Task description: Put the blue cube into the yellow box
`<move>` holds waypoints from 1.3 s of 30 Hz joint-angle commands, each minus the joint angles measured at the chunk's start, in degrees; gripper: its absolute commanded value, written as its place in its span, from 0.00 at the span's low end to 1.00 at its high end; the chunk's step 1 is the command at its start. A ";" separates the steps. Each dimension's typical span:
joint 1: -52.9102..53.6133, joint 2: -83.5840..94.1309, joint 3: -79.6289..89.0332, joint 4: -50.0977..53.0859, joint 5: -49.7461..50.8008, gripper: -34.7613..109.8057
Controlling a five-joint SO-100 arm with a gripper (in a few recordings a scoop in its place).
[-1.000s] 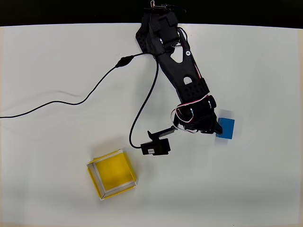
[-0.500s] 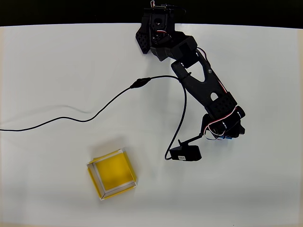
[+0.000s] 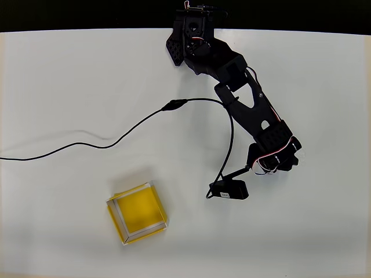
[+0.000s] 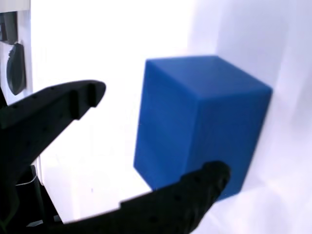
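At centre right of the wrist view, the matte blue cube [image 4: 202,126] stands between the parted gripper [image 4: 156,136] fingers, ungripped. Overhead, the arm has shifted marginally; yellow box [image 3: 137,212] unchanged.

Overhead, the black arm [image 3: 243,98] reaches from its base at 12 o'clock toward 4 o'clock; in the wrist view, the gripper [image 4: 158,136] is spread open.

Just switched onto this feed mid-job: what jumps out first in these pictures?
In the wrist view, the blue cube looms large, with the open end effector reaching around it, one finger off to its left and the other low in front. In the overhead view, the black arm stretches to the table's right side, while the yellow box sits apart at lower left.
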 commanded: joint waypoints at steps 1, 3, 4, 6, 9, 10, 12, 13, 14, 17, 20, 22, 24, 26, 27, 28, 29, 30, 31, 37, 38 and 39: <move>-0.70 2.81 -3.60 -0.79 0.09 0.54; -0.88 2.37 -3.52 -1.05 -0.09 0.54; -0.88 2.02 -3.52 -1.32 0.00 0.54; -0.97 1.32 -3.34 -1.85 0.09 0.54; -1.32 0.26 -2.64 -2.46 0.18 0.53; -1.49 -0.09 -2.46 -2.55 0.18 0.53; -1.76 -0.88 -2.46 -2.99 0.26 0.53; -1.85 -1.14 -2.46 -3.25 0.35 0.53; -2.02 -1.41 -2.46 -3.52 0.44 0.53; -2.55 -2.29 -2.46 -3.69 0.00 0.52; -3.08 -2.99 -2.37 -3.60 -0.62 0.50; -3.16 -3.52 -2.37 -3.69 -1.41 0.49; -3.25 -3.87 -2.29 -4.04 -1.76 0.48; -3.25 -4.13 -2.29 -4.31 -1.58 0.46; -3.25 -4.22 -2.29 -4.48 -1.76 0.45; -3.34 -4.22 -2.29 -4.48 -2.20 0.44; -3.34 -4.31 -2.29 -4.57 -2.64 0.43; -3.34 -4.31 -2.29 -4.57 -2.81 0.42; -3.34 -4.39 -2.29 -4.66 -3.08 0.41; -2.99 -4.04 -2.11 -4.66 -4.31 0.37; -2.90 -3.78 -1.93 -4.57 -4.66 0.36; -2.81 -3.43 -1.76 -4.39 -5.19 0.36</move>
